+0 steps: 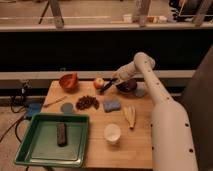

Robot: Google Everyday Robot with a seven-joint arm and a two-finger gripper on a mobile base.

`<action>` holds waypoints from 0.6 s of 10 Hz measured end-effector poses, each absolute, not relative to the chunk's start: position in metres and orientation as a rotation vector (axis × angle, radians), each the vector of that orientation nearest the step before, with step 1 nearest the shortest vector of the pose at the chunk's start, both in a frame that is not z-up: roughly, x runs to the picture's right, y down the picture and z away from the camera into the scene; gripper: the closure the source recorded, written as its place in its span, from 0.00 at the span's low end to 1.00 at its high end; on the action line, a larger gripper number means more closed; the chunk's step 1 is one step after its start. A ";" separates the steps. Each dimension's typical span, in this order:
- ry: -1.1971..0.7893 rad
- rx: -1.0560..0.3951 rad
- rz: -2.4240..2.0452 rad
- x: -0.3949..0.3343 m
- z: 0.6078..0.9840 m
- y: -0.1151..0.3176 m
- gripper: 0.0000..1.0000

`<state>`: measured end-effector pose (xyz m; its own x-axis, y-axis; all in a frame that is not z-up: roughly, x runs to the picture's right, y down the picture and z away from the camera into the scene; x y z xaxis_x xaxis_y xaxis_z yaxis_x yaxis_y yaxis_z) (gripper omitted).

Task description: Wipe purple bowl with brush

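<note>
Purple bowl (pixel 128 86) sat at the wooden table's (pixel 95 150) far right, just right of the gripper (pixel 116 80), which was clamped on the brush (pixel 108 86) angling down-left toward an apple (pixel 99 82).

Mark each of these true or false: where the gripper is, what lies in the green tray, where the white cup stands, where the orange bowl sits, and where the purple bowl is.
1. The gripper is at the far side of the table, just left of the purple bowl. True.
2. The brush lies inside the green tray. False: it sticks out beside the gripper; the tray holds a dark bar.
3. The white cup stands on the near half of the table. True.
4. The orange bowl sits right of the purple bowl. False: it is far to its left.
</note>
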<state>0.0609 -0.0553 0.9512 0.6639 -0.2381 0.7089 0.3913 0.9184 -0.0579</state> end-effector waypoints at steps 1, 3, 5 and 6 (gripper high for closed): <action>-0.787 -0.215 -0.371 0.053 0.947 -0.051 1.00; -0.812 -0.224 -0.377 0.046 0.941 -0.044 1.00; -0.835 -0.231 -0.370 0.047 0.930 -0.034 1.00; -0.839 -0.235 -0.358 0.053 0.925 -0.029 1.00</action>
